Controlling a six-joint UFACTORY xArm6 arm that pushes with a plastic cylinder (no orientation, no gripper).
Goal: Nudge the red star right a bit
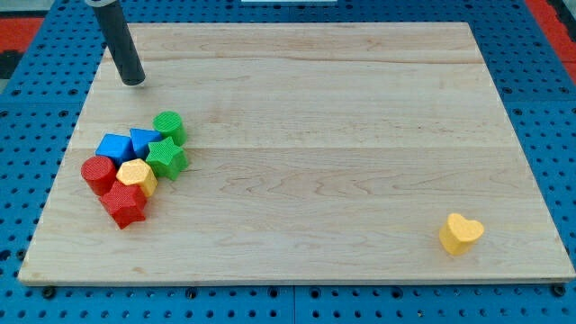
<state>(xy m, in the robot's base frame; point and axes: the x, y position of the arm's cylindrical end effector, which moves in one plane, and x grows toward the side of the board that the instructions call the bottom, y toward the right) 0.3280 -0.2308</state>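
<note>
The red star [124,204] lies at the view's lower left, at the bottom of a tight cluster of blocks. A yellow hexagon-like block [137,175] touches it from above and a red round block [97,172] sits at its upper left. My tip [133,82] rests on the board at the view's upper left, well above the cluster and apart from every block.
The cluster also holds a blue cube [114,148], a blue triangular block [143,140], a green cylinder [168,127] and a green star [166,157]. A yellow heart [461,233] lies alone at the lower right. The wooden board [306,108] sits on a blue pegboard.
</note>
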